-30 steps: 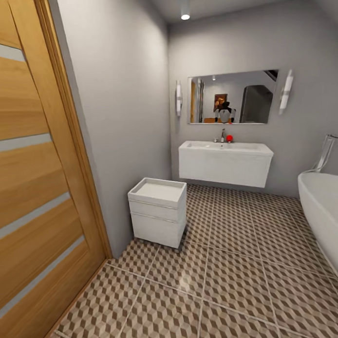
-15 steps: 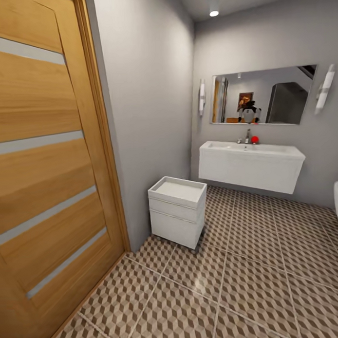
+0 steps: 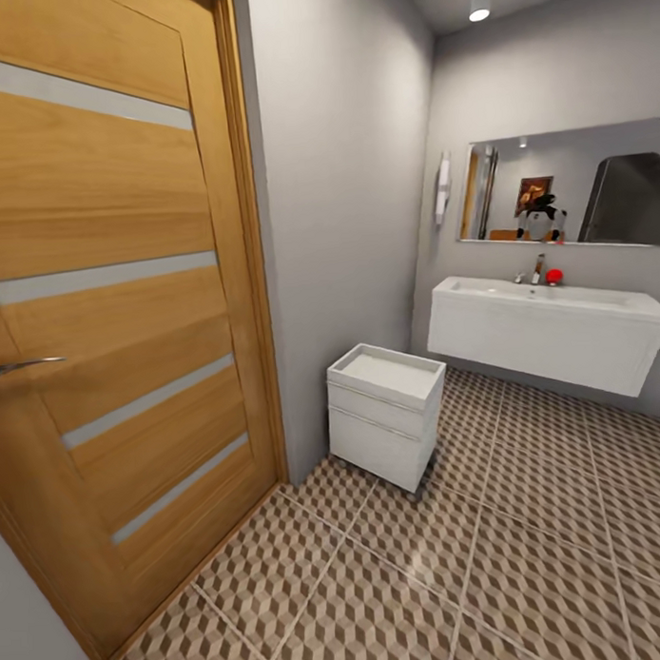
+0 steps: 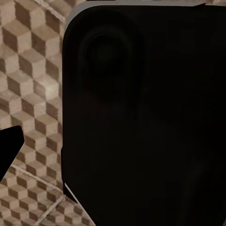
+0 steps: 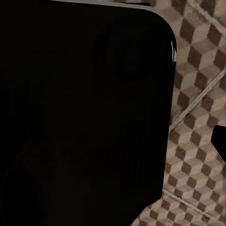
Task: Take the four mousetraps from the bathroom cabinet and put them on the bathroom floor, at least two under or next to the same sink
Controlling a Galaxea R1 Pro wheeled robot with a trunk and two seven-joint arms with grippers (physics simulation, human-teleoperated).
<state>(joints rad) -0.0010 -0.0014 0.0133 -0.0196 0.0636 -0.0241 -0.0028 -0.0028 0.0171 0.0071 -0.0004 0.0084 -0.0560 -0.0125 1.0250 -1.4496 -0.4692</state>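
Note:
The bathroom floor (image 3: 528, 551), tiled in small brown, beige and white cubes, stretches ahead in the head view. A white wall-hung sink (image 3: 544, 332) is on the far wall at the right, with a faucet (image 3: 537, 268) and a small red thing (image 3: 554, 276) on it. The mousetraps and the cabinet are out of view. In the left wrist view a dark tip (image 4: 9, 150) juts over the floor tiles (image 4: 33, 70) beside a large black body (image 4: 141, 117). The right wrist view has a similar black body (image 5: 84, 117) over tiles (image 5: 197, 94).
An orange-brown door (image 3: 111, 328) with pale stripes and a metal handle (image 3: 22, 365) takes up the left side. A grey wall runs from it to a white box-like drawer unit (image 3: 385, 414) on the floor. A mirror (image 3: 572, 188) hangs above the sink.
The whole head view has shifted: the camera has turned left. The door now covers more of the picture and its handle shows; the bathtub at the right has left the view.

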